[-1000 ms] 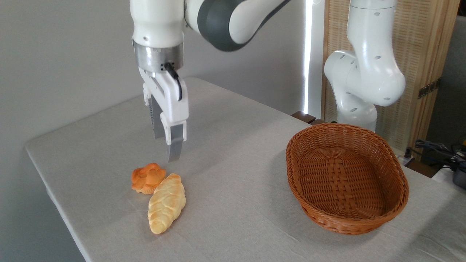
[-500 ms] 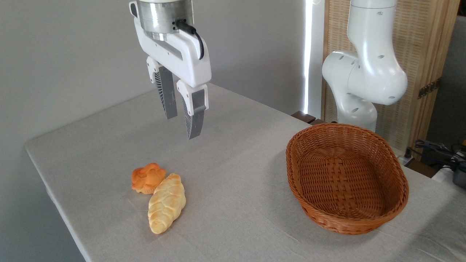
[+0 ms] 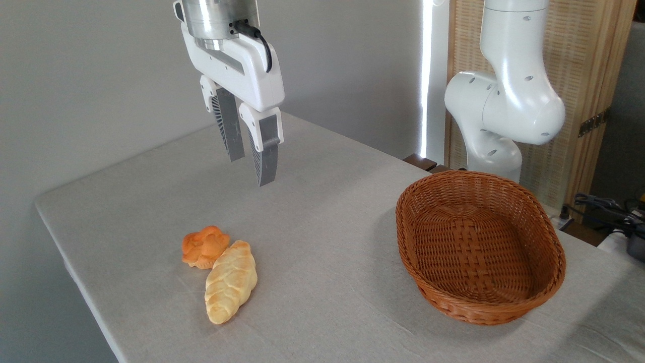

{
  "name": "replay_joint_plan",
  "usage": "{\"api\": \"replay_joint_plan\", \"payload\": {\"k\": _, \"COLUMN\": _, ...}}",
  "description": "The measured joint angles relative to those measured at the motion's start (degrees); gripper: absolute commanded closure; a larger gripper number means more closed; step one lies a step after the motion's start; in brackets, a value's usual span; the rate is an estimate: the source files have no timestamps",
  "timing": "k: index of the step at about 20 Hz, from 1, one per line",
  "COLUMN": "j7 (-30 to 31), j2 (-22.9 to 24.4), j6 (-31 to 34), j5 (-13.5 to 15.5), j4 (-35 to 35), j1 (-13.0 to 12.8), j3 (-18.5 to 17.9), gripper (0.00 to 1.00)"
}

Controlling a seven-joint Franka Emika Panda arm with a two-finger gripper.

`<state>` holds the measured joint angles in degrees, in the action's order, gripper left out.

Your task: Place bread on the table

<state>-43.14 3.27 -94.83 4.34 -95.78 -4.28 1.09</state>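
The bread (image 3: 230,282), a pale golden ridged loaf with tapered ends, lies flat on the light grey table (image 3: 322,201) near its front left corner. A small orange knotted bun (image 3: 203,246) touches the loaf's far end. My gripper (image 3: 250,171) hangs well above and behind the loaf, fingers pointing down. Its two grey fingers stand a wide gap apart with nothing between them, so it is open.
A brown wicker oval basket (image 3: 554,262) sits on the right side of the table, with nothing visible inside. The arm's white base (image 3: 499,116) stands behind it. Cables (image 3: 604,204) lie at the far right edge.
The gripper has risen away from the table and swung slightly right, turning so both fingers show. The loaf and the bun have stayed where they were.
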Motion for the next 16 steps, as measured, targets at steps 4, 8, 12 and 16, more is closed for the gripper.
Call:
{"api": "replay_joint_plan", "payload": {"k": 4, "j7": 0.01, "j2": -1.81, "j6": 1.96, "j5": -0.24, "j4": 3.53, "j1": 0.16, "j3": 0.03, "gripper": 0.0}}
{"api": "replay_joint_plan", "payload": {"k": 8, "j7": 0.01, "j2": -2.62, "j6": 2.19, "j5": -0.56, "j4": 4.38, "j1": 0.19, "j3": 0.04, "gripper": 0.0}}
{"api": "replay_joint_plan", "payload": {"k": 12, "j7": 0.01, "j2": -2.65, "j6": 2.19, "j5": -2.14, "j4": 4.63, "j1": 0.22, "j3": 0.04, "gripper": 0.0}}
{"api": "replay_joint_plan", "payload": {"k": 16, "j7": 0.01, "j2": -2.65, "j6": 2.2, "j5": -2.21, "j4": 4.69, "j1": 0.27, "j3": 0.04, "gripper": 0.0}}
